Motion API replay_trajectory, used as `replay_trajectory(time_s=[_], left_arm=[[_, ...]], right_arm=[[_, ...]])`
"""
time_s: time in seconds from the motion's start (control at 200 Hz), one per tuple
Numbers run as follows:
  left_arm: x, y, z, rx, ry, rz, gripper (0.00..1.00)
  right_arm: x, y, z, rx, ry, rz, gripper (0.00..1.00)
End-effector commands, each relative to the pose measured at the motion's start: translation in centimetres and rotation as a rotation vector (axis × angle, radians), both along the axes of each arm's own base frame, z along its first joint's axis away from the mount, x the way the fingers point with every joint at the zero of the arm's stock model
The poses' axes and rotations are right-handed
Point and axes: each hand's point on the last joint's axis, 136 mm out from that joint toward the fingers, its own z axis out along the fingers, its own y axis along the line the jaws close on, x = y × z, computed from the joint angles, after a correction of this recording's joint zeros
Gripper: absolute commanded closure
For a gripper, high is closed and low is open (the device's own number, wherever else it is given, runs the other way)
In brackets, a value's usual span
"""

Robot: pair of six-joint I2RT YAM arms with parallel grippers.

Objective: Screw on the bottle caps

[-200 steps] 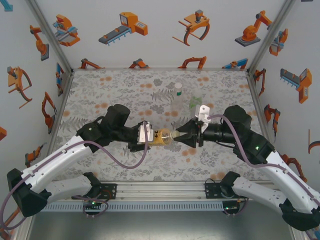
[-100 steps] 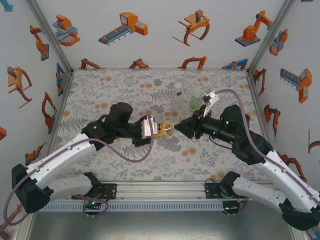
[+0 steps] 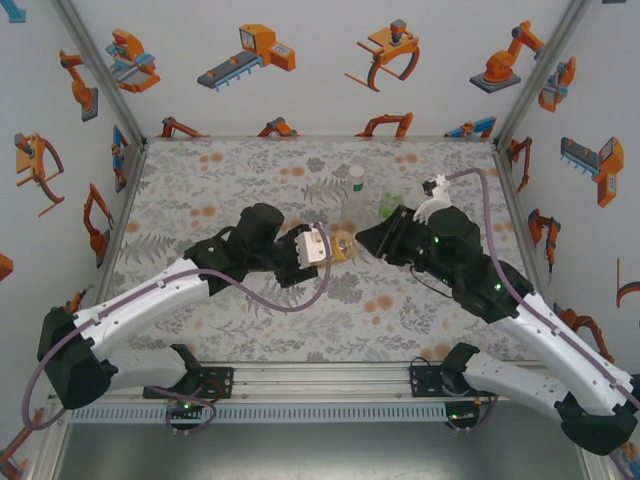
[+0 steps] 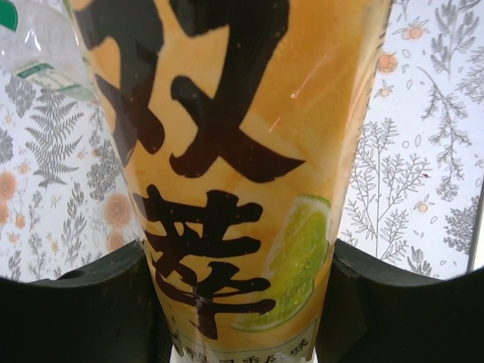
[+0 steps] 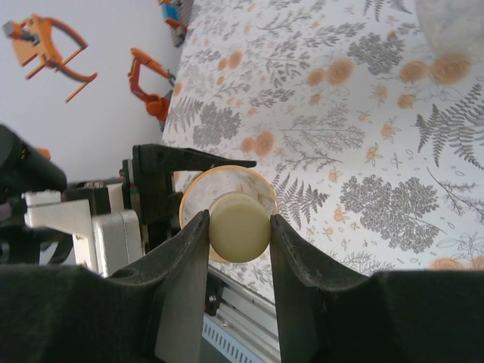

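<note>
Mid-table: labelled bottle (image 3: 343,250) lies clamped in the left gripper (image 4: 240,302), mouth pointing right. Cap (image 5: 239,225) sits at that mouth, pinched in the right gripper (image 5: 239,236), seemingly touching it. Slim bottle (image 3: 354,193) stands just beyond, farther back. Short bottle (image 3: 390,207) stands right of it.

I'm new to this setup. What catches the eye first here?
Mid-table, the left pincer grips an orange bottle with bold black lettering, while the right pincer pinches a pale cap at its mouth. Beyond them stand a slim clear bottle and a green bottle.
</note>
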Motion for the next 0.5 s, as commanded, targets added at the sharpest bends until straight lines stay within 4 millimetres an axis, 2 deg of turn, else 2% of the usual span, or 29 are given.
replay_trajectory(time_s=[0.0, 0.135, 0.265, 0.496], left_arm=[[1.3, -2.2, 4.9, -0.127, -0.084, 0.048, 1.0], [1.2, -2.5, 4.6, -0.117, -0.089, 0.045, 1.0], [-0.2, -2.8, 4.5, -0.138, -0.099, -0.035, 1.0], [-0.7, -2.9, 4.9, -0.162, -0.115, -0.066, 1.0]], right_arm=[[-0.4, 0.8, -1.6, 0.006, 0.11, 0.001, 1.0], [0.1, 0.9, -1.6, 0.023, 0.116, -0.021, 0.96], [0.2, 1.7, -0.9, 0.056, 0.087, 0.012, 0.86], [-0.3, 2.5, 1.3, 0.049, -0.037, 0.1, 0.65]])
